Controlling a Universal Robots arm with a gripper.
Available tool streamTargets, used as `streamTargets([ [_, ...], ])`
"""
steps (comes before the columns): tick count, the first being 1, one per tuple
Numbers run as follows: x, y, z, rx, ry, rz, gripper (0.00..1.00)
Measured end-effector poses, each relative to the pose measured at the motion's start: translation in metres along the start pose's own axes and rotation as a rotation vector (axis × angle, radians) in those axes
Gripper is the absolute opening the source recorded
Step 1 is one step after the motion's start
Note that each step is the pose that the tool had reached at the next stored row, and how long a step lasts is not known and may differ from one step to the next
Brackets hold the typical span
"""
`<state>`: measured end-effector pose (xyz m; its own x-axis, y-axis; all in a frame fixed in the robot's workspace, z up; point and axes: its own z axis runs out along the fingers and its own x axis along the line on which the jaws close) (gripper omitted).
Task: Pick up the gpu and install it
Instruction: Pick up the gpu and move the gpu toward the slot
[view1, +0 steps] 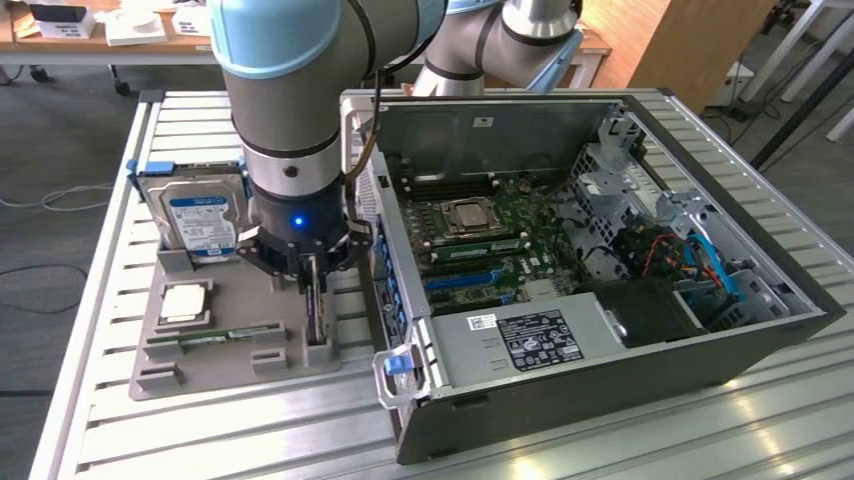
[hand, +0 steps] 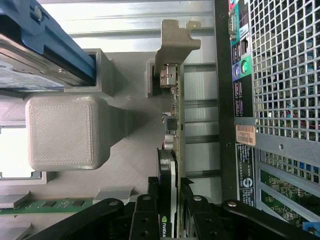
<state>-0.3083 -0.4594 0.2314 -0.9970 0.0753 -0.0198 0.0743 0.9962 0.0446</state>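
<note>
at the near edge of the ribbed metal table (view1: 200, 440) lies a grey printed tray (view1: 227, 375), towards the exterior view's left. along the tray's near edge a narrow green memory stick (view1: 214, 340) stands on its long edge in slotted holders. just beside it, at the tray's edge nearest the computer case (view1: 601, 390), the gpu (hand: 170, 155) stands edge-on in a slot, a thin dark blade with its silvery bracket (hand: 176, 42) at the far end. the card is seated in the tray, not lifted.

the gripper (view1: 315, 290) comes straight down over the near half of the card. in the wrist view its two black fingers (hand: 145, 217) sit one on each face of the card and look pressed against it, pinching the gpu between them.

further back on the tray a square processor (view1: 183, 302) lies flat near the edge on the exterior view's left. at the tray's far edge a silver hard drive (view1: 198, 215) with a blue label stands upright in its holder.

the case stands beside the tray on the exterior view's right, side panel off, its grey power supply (view1: 521, 340) nearest and the green motherboard (view1: 494, 250) behind. the arm (view1: 287, 100) rises from the gripper.
</note>
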Motion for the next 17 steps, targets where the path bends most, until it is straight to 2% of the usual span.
streamTargets([
  [17,-0.0001,0.0001,-0.0005,-0.0004,-0.0004,0.0,0.27],
])
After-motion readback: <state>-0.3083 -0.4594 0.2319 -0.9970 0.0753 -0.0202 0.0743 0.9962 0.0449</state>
